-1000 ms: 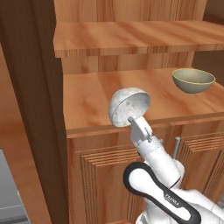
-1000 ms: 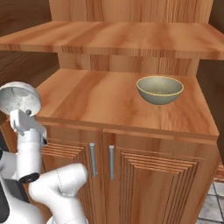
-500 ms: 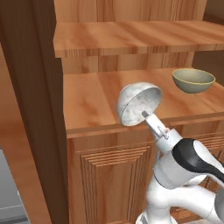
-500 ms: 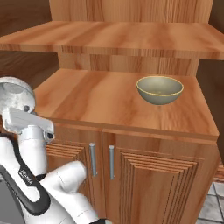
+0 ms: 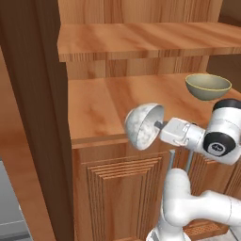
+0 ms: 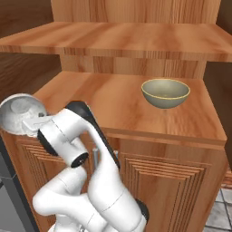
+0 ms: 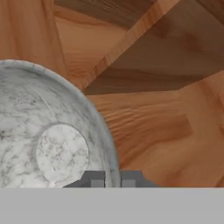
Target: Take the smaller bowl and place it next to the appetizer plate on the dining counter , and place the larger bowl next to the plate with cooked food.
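The jaws (image 7: 108, 179) are clenched on the rim of the smaller bowl (image 5: 142, 125), which hangs tipped on its side in the air just off the front edge of the wooden cabinet (image 5: 117, 183), its marbled inside facing the hand. In the right base view the bowl (image 6: 20, 113) sits at 9 o'clock. Farther back, at 2 o'clock on the cabinet top, the larger bowl (image 5: 207, 86) stands upright, well apart, beneath a wooden shelf (image 5: 141, 40).
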